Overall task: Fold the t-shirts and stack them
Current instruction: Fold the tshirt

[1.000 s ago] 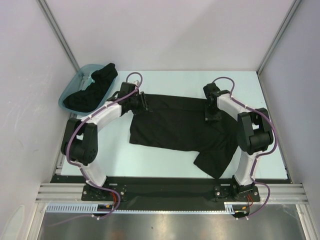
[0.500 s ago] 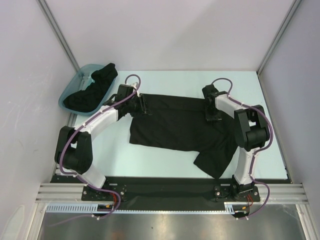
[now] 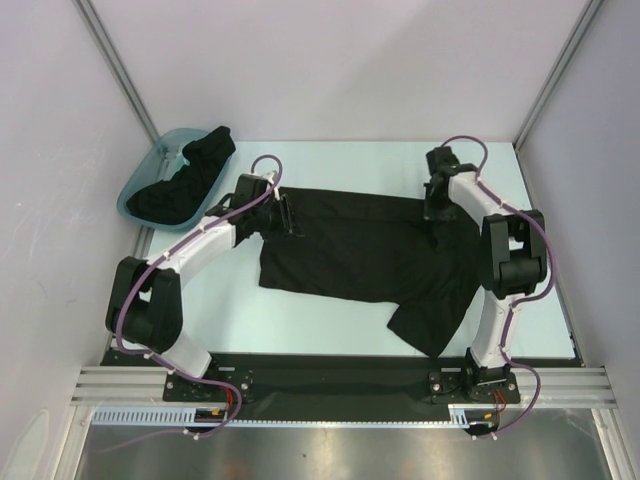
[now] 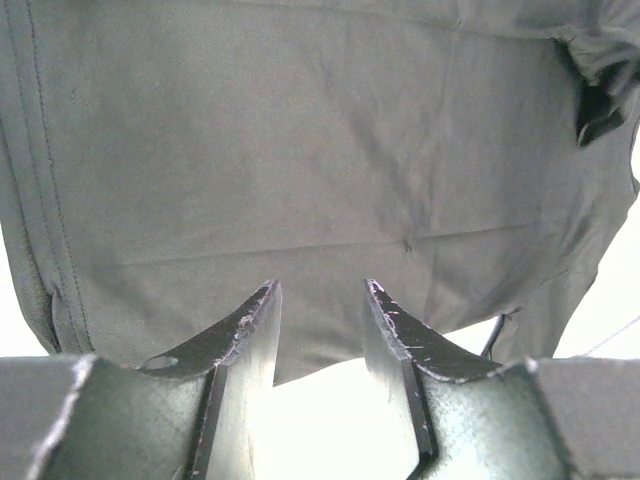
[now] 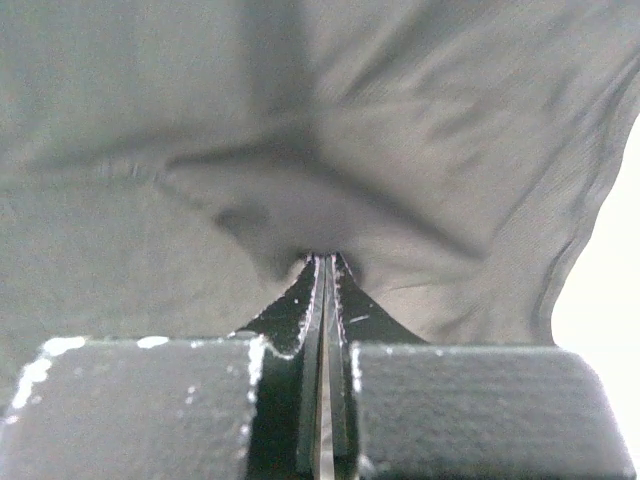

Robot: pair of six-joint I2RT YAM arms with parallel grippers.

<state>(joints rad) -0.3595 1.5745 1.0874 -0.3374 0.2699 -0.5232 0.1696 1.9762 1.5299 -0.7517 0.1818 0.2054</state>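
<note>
Looking down from above: finds one black t-shirt (image 3: pixel 350 255) spread nearly flat in the middle of the table (image 3: pixel 230 310), with a heap of shirts (image 3: pixel 190 175) slumped in the teal tub (image 3: pixel 135 195) at the far left corner. Runs long-ways from left to right, hem likely at the left end, a sleeve trailing toward the near right. Places the left pincer (image 3: pixel 288 213) above the left part of the cloth and the right pincer (image 3: pixel 437 210) at the far right corner.

Switching to the left wrist view: shows the left pincer (image 4: pixel 320 290) half spread and gripping nothing, tips right at the edge of the t-shirt (image 4: pixel 300 150), stitched hem running down the left side.

Switching to the right wrist view: shows the right pincer (image 5: pixel 325 262) pressed together on a pinch of the t-shirt (image 5: pixel 420 150), cloth puckered up to the tips.

Judging by that pucker and the folds: soft, light, limp, not fragile; likely to sag and drag rather than hold shape. Best taken at corners or along a seam, both ends together, lifted evenly to keep the long edge taut.
</note>
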